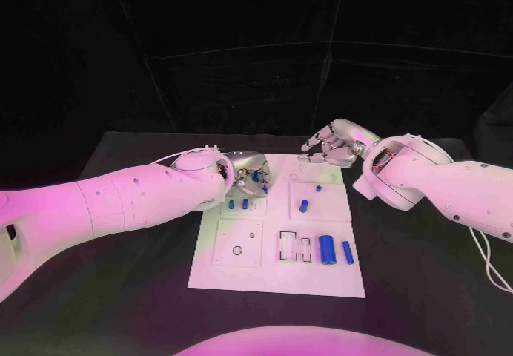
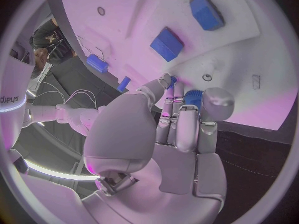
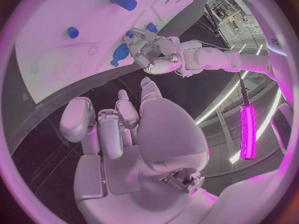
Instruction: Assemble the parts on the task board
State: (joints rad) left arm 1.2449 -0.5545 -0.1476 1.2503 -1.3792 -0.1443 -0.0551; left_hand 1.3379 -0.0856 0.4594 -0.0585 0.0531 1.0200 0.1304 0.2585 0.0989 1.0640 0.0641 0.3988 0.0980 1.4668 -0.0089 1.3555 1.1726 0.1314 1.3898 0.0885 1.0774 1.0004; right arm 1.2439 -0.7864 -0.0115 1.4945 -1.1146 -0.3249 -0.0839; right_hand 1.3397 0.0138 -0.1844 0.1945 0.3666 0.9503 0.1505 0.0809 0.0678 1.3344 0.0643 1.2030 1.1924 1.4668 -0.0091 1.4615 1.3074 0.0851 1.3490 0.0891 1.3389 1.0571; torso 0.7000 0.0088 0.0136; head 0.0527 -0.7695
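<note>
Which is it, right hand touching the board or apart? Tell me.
Apart. The right wrist view shows the right hand with curled fingers over dark table, a plain gap short of the board edge.

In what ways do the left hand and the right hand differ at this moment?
The left hand is over the task board, at the small blue parts near its left edge; the right hand is by the board's far edge. In the left wrist view the left hand's fingertips reach a blue part; the right hand's fingers are curled with nothing in them. Both are silver hands on white arms.
</note>
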